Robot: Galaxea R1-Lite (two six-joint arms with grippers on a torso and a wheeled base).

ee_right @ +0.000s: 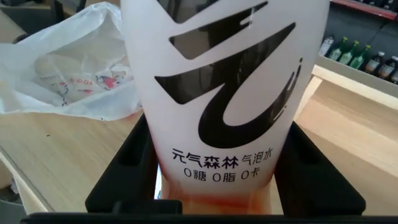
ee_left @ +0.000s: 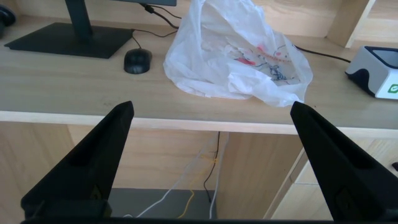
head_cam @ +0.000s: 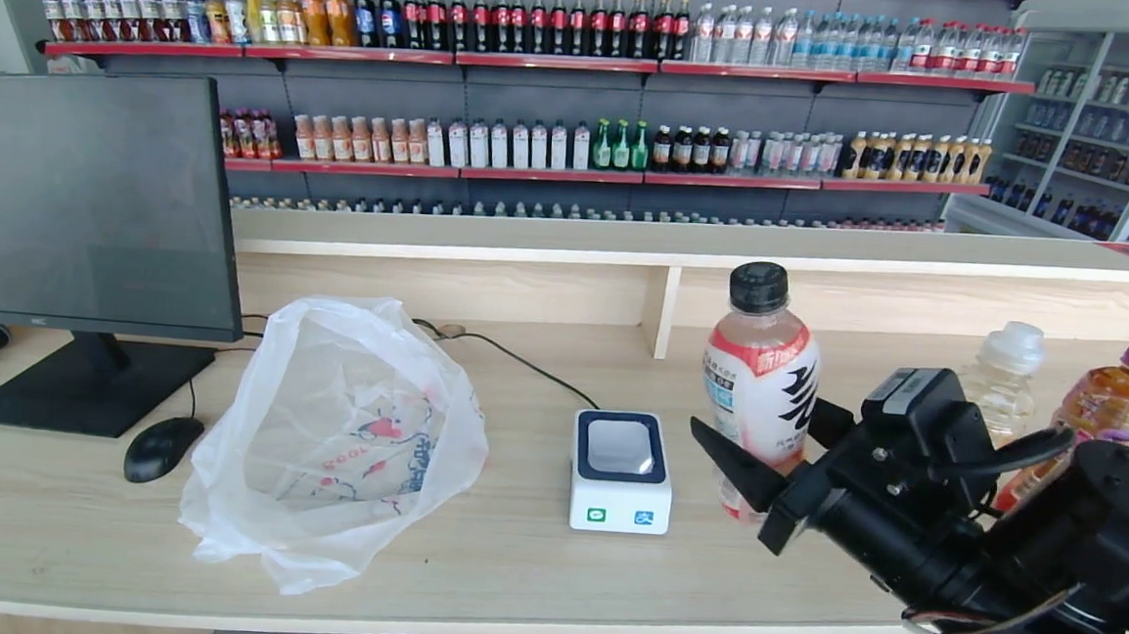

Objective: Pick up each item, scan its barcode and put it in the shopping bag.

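The task seems to be at its beginning. The right gripper (head_cam: 763, 437) is closed on the bottle (head_cam: 762, 368), pressing its two sides, and the bottle is held slightly tilted in the air just beside the scanner (head_cam: 621, 469). It is lifted but not yet scanned. The bag (head_cam: 341, 441) looks empty. Two more bottles, a white-capped one (head_cam: 1007, 378) and a purple-capped one (head_cam: 1108, 404), wait behind. The left gripper (ee_left: 211, 162) hangs wide apart before the counter edge.
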